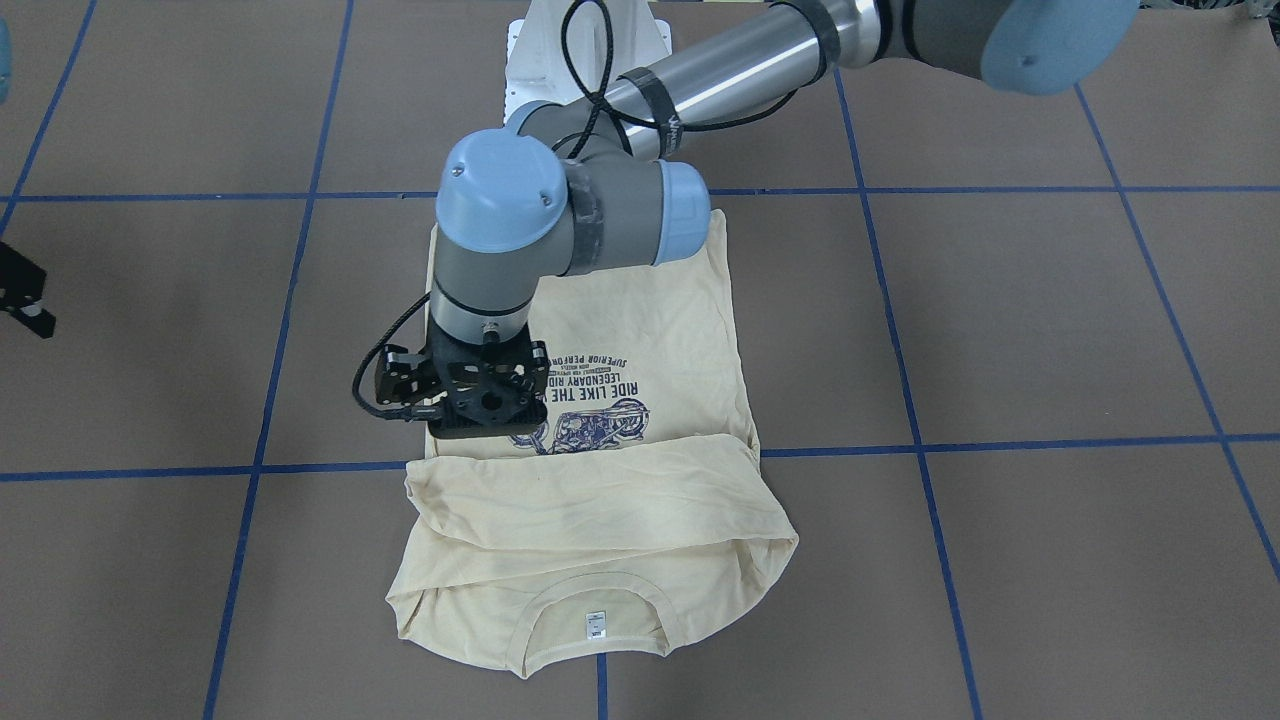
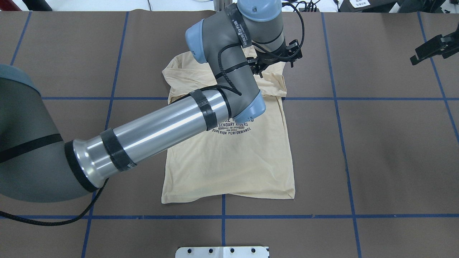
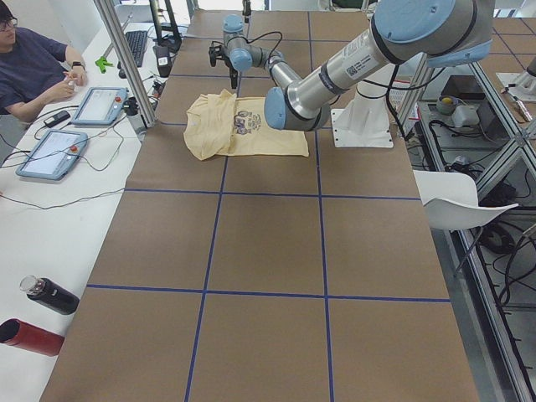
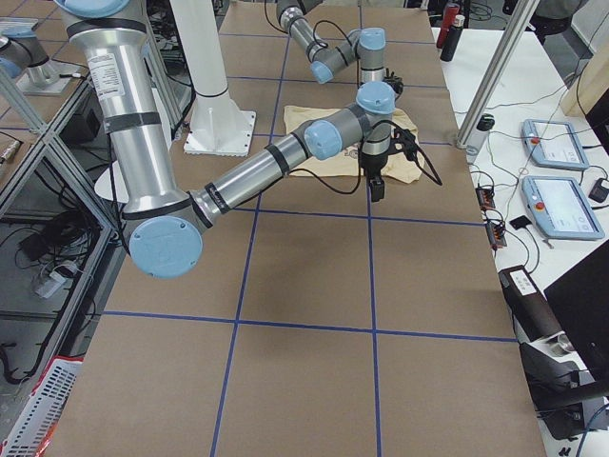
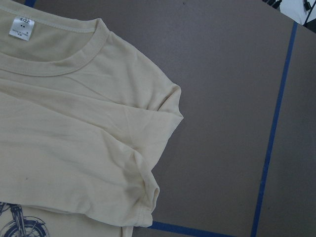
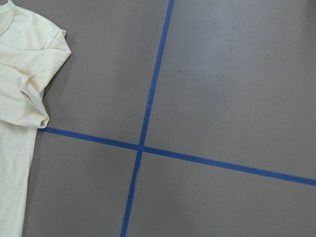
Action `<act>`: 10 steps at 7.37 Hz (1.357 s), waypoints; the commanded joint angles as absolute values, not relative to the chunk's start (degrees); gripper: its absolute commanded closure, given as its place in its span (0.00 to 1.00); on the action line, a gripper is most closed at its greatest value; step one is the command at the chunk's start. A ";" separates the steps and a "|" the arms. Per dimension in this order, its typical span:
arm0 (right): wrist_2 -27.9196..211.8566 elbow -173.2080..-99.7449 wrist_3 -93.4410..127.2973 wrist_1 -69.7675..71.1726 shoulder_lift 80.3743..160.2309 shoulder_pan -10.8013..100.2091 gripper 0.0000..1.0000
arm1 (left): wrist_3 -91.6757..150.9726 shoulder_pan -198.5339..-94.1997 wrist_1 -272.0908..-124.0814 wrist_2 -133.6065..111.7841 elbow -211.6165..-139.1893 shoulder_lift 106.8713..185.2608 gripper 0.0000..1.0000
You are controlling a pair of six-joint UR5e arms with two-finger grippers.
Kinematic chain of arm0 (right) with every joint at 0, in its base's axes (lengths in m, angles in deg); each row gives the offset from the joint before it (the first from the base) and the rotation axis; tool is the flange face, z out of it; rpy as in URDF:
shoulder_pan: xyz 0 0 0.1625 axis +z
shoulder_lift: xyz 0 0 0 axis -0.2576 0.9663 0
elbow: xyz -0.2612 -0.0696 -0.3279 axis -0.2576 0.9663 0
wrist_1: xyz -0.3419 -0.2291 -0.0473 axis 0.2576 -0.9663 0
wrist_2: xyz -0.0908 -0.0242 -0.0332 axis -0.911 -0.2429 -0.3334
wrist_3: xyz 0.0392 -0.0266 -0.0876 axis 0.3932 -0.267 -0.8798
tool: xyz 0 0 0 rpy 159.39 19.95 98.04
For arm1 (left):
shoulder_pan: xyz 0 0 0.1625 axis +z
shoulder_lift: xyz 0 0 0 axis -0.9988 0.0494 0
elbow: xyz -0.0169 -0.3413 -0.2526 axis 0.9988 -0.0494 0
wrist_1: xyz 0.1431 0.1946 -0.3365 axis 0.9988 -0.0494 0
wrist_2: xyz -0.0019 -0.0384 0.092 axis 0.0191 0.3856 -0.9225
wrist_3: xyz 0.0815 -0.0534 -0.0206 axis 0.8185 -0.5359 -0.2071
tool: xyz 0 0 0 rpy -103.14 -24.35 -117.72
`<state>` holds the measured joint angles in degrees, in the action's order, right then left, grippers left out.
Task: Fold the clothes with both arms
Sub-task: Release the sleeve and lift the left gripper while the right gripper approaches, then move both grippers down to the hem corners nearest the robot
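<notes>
The clothes, one cream-yellow T-shirt (image 1: 650, 300) (image 2: 229, 161) (image 3: 251, 142), lies flat, print up, on the brown table. Its sleeves are folded in across the chest below the collar and white neck label (image 1: 596, 625) (image 5: 22, 27). My left arm reaches across the shirt. Its left gripper (image 1: 485, 400) (image 2: 274, 62) hovers above the folded sleeve on the shirt's robot-right side, looks open and holds nothing. My right gripper (image 1: 22, 295) (image 2: 430, 48) (image 4: 376, 190) hangs off to the side over bare table, apart from the shirt, and also looks open. The right wrist view shows mostly bare table and the shirt's side edge (image 6: 19, 74).
Blue tape lines (image 6: 143, 143) grid the table. The white pedestal base (image 1: 585, 50) stands behind the shirt. A person (image 3: 33, 63) sits at a side bench with tablets (image 3: 100, 105) and bottles (image 3: 50, 295). A white chair (image 3: 456, 201) stands on the robot's side.
</notes>
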<state>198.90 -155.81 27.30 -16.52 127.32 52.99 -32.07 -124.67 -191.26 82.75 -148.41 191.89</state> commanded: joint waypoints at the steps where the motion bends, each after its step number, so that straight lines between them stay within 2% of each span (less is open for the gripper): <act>1: 192.64 -162.28 41.58 -16.51 127.40 42.78 0.01 | -25.87 -124.70 -188.51 82.96 -170.90 173.24 0.00; 2: 189.13 -164.66 47.48 -16.51 127.57 37.51 0.01 | -25.06 -124.70 -188.16 83.04 -177.79 166.18 0.00; 6: 170.77 -170.57 67.53 -16.51 128.28 14.92 0.01 | -22.08 -121.64 -185.52 82.00 -195.84 149.98 0.00; 8: 164.32 -170.57 72.57 -14.85 128.80 7.07 0.01 | -23.11 -116.39 -185.87 76.67 -197.46 146.35 0.00; 10: 160.20 -169.79 75.13 -4.51 135.10 3.28 0.01 | -27.32 -111.36 -187.71 71.89 -197.46 143.89 0.00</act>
